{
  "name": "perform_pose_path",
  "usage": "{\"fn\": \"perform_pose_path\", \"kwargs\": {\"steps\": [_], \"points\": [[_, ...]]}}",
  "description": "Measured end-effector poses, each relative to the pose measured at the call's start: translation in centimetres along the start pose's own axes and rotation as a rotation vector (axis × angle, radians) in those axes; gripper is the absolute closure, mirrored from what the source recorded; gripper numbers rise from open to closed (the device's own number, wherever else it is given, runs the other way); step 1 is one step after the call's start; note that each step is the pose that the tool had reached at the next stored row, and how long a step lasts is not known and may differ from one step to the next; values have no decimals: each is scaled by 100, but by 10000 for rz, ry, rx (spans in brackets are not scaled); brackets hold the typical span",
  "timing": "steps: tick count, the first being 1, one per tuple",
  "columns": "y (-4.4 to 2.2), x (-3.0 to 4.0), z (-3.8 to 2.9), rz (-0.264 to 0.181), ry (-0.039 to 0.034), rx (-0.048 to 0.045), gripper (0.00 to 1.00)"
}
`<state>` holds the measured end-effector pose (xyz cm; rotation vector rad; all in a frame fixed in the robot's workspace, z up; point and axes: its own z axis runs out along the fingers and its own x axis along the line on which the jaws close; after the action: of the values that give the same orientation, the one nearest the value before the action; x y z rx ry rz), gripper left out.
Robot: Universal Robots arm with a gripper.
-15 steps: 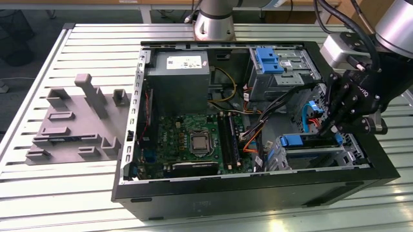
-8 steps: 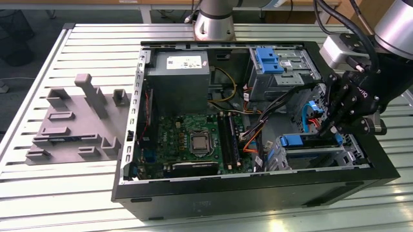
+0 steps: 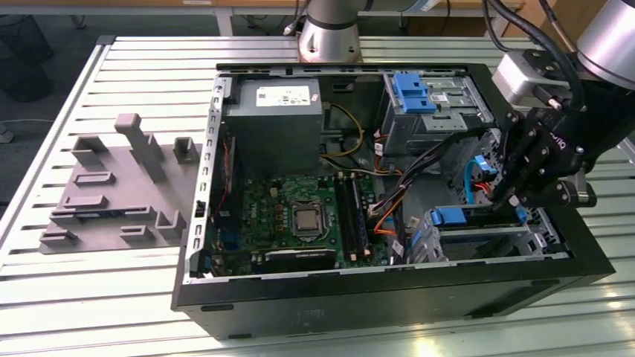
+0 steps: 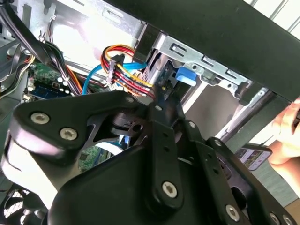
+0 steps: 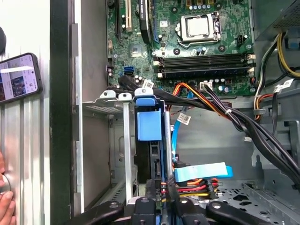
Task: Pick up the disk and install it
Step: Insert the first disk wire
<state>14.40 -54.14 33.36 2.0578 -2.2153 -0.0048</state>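
Hand (image 3: 508, 199) part open by the disk (image 5: 149, 125) in its bay, cables (image 5: 225, 112) crowding beside

You see the open computer case (image 3: 397, 297) lying on the slatted table (image 3: 119, 297), its green motherboard (image 3: 297, 216) exposed. The gripper (image 3: 501, 197) reaches down into the drive cage at the exterior view's right, just beside the disk (image 3: 466, 217) with its blue rails. A grey fixture (image 3: 114, 186) sits apart.
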Motion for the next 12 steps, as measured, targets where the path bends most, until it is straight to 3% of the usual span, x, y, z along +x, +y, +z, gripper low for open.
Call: {"fn": "perform_pose_path", "kwargs": {"steps": [4,7,10,12], "points": [[8,8,-101,-3,4,-33,76],[9,9,-110,-3,3,-48,78],[9,9,-111,-4,4,-51,89],[9,9,-111,-4,5,-52,89]]}}
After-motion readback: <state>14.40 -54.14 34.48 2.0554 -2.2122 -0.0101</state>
